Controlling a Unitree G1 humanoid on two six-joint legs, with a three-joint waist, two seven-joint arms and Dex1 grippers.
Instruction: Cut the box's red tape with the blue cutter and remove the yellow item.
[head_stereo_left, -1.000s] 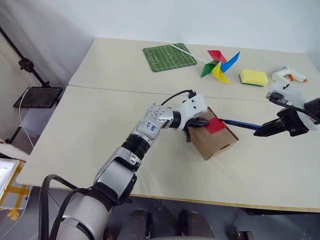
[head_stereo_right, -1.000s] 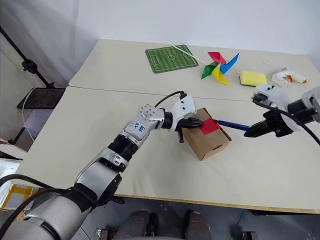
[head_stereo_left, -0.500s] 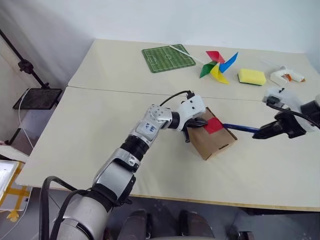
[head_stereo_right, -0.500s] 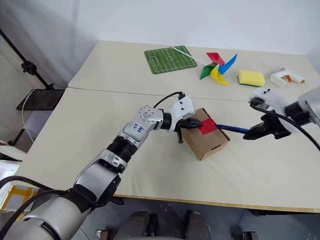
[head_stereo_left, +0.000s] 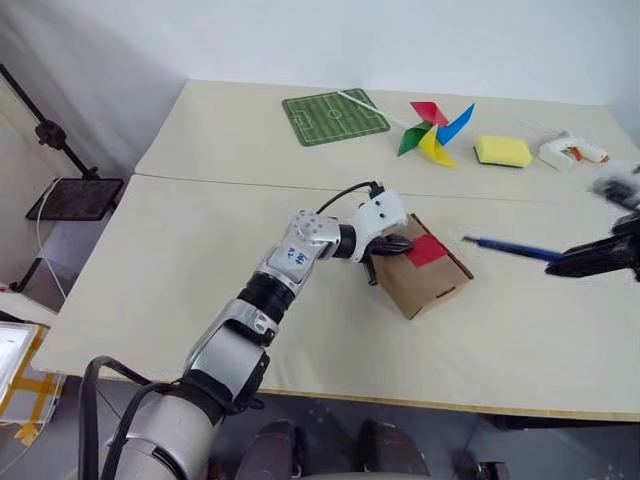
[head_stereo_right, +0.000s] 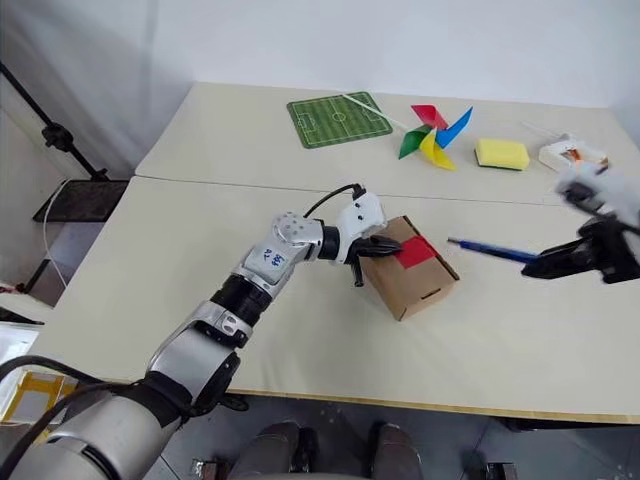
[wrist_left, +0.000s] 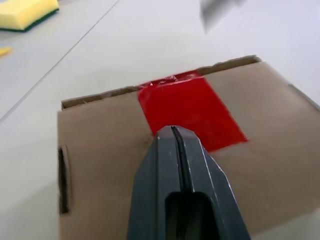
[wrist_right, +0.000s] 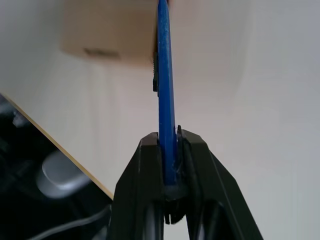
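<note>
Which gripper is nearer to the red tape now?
Left. The left gripper, shut, rests on the box at the red tape. The right gripper, holding the blue cutter, is off to the box's side.

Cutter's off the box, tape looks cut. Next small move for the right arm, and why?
Probably move the blue cutter farther from the box, to put it down. The right gripper holds it clear of the box, the tape looks cut, and the shut left gripper rests on the box top.
</note>
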